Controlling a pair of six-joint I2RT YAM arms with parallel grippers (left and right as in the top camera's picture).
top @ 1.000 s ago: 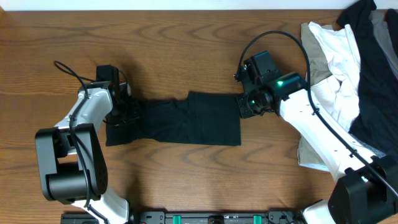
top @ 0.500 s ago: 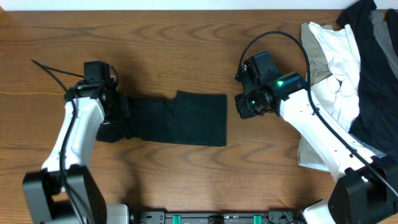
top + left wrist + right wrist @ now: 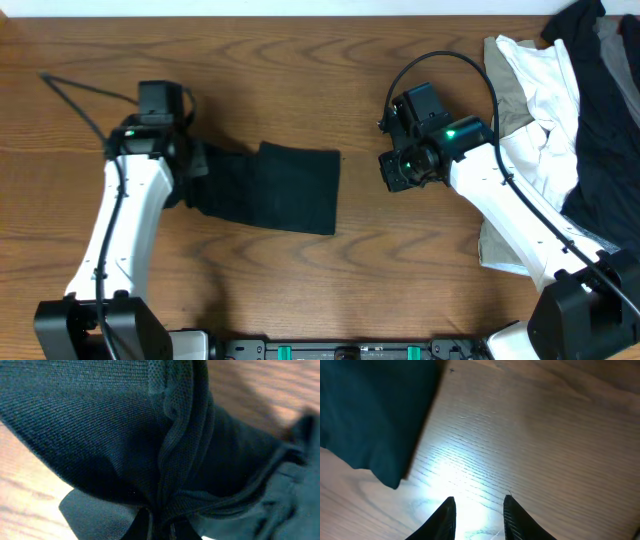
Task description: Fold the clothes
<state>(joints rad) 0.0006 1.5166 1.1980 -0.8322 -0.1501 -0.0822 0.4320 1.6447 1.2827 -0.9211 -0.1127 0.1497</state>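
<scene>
Black knit cloth fills nearly everything my left wrist camera sees. The dark garment (image 3: pixel 100 425) is gathered into ridges that run down into my left pincer (image 3: pixel 160 527). Its two fingers are pressed together on a bunched fold at the bottom edge of that view, with only cloth between them. A sliver of wood shows at the left and in the top right corner.

From overhead, the garment lies on the table (image 3: pixel 300 60) left of the middle. Its right part is spread flat as a rough rectangle with a straight right edge. Its left end is crumpled and drawn up where my left pincer grips it, just beside my left wrist.

My right pincer (image 3: pixel 479 501) hangs over bare wood with its fingers partly open and nothing between them. A bright patch of light falls on the grain just ahead of the fingertips. In that wrist view a corner of the dark garment sits at the upper left, apart from both fingers. From overhead, a strip of bare table separates the garment's right edge from this pincer.

Along the right edge of the table is a heap of other clothes: a white garment (image 3: pixel 540 90), a black garment (image 3: pixel 605 110) partly over it, and a beige piece (image 3: pixel 497 245) underneath. My right arm crosses above the near side of that heap.
</scene>
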